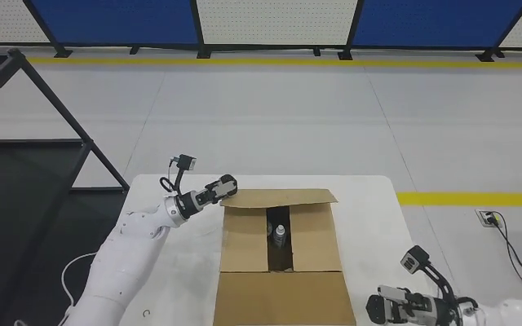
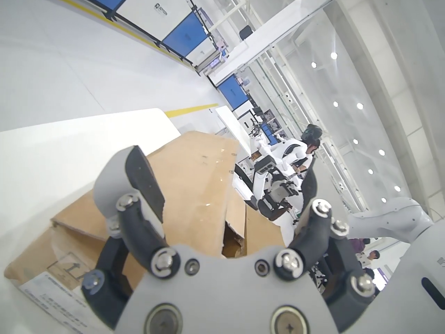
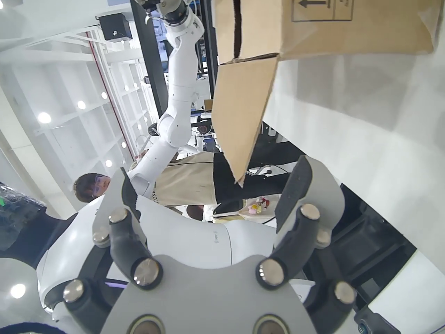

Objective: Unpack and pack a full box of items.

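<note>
Here: left end effector (image 2: 226, 172) wide, right end effector (image 3: 213, 172) wide; bottle (image 1: 280, 235) half-hidden in box (image 1: 245, 240).

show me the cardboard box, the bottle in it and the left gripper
cardboard box (image 1: 281, 297): top view, on the flap nearest the robot
bottle (image 1: 280, 235): top view, on its upper body
left gripper (image 1: 229, 184): top view, between its fingertips

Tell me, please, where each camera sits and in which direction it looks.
Top view: above the arms, looking down at the table and box; left arm and right arm show.
Left wrist view: by the box's far left corner, facing across its flaps; own jaws open.
Right wrist view: off the table's near right corner, facing the box's side and the left arm; own jaws open.
Shared: all three show the box.
</note>
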Tool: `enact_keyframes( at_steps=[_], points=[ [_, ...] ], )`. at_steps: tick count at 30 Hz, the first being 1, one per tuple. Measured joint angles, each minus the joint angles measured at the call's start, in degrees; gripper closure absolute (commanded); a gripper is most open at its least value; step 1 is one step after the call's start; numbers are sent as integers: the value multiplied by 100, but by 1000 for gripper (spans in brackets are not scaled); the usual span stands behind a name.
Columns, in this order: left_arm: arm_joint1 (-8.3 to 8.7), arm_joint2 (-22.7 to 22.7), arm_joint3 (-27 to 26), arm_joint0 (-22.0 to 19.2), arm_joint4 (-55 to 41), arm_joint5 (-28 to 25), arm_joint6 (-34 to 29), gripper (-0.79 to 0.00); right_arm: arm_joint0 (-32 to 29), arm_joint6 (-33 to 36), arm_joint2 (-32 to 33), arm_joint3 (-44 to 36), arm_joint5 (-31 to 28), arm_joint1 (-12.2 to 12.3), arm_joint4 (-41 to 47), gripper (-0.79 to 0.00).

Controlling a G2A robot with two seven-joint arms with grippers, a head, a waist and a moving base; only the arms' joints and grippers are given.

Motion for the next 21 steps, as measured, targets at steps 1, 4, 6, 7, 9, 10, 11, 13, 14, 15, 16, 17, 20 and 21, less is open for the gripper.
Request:
enact_keyframes(
  at_steps=[1,4,6,7,9,10,11,13,14,15,16,17,20,21],
  points=[
    [22,19,-71,30,-32,29,-29,-785,43,51,-60,46,-7,1,27,-785],
    [79,82,-252,98,-96,122,-123,-785,136,309,-223,92,-40,8,79,-785],
    [113,115,-334,130,-129,159,-159,-785,185,440,-331,82,-61,8,115,-785],
    [133,138,-387,150,-150,174,-174,-785,219,520,-394,73,-76,8,164,-785],
    [163,173,-468,180,-178,191,-191,-785,265,643,-478,53,-102,5,289,-785],
    [185,198,-526,199,-182,201,-201,-785,297,729,-533,34,-117,2,389,-785],
    [202,215,-567,215,-188,207,-207,-785,323,787,-573,21,-130,-1,471,-785],
    [243,249,-646,254,-212,220,-219,-785,391,843,-655,-1,-166,-7,611,-785],
    [260,264,-675,270,-228,228,-228,-785,421,834,-691,-17,-186,-13,671,-785],
    [276,278,-700,284,-244,236,-236,-785,451,819,-736,-35,-207,-21,753,-785],
    [297,298,-729,303,-269,252,-252,-785,499,775,-806,-53,-239,-35,869,-785],
    [311,313,-747,317,-295,270,-271,-785,539,718,-865,-62,-272,-47,943,-785],
    [355,359,-809,363,-373,296,-295,-785,689,446,-1076,-95,-434,-93,1097,-785],
    [368,370,-826,378,-389,296,-294,-785,732,343,-1132,-111,-500,-106,1108,-785]
  ],
)
